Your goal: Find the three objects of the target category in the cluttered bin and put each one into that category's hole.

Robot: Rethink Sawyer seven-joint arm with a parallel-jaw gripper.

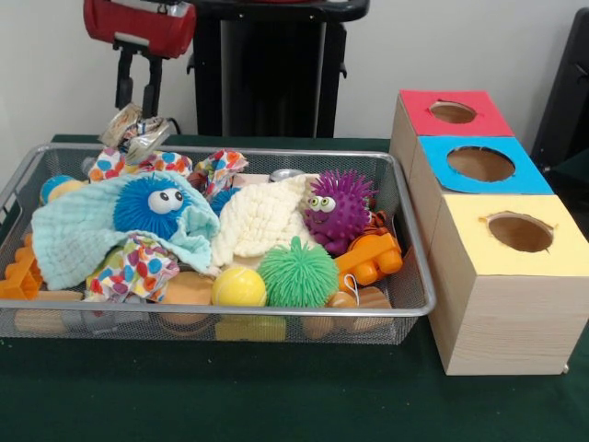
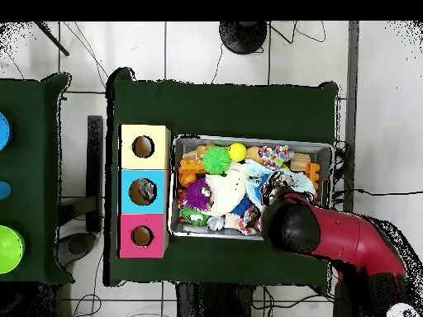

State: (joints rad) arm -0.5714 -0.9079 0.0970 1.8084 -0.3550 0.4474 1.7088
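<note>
While my hand (image 1: 138, 129) hangs over the wire bin's (image 1: 416, 267) far corner, gripping a crumpled shiny object (image 1: 136, 132), the blue hole (image 2: 142, 191) seems to hold something already. I judge the sorting partly done; plenty of clutter remains.

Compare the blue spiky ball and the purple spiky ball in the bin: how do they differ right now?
The blue spiky ball is wrapped in a light blue cloth and shows two googly eyes; the purple spiky ball sits uncovered and shows two. The blue one lies toward the bin's left in the front view, the purple one toward its right, beside the cream cloth. Both are spiky with googly eyes.
</note>
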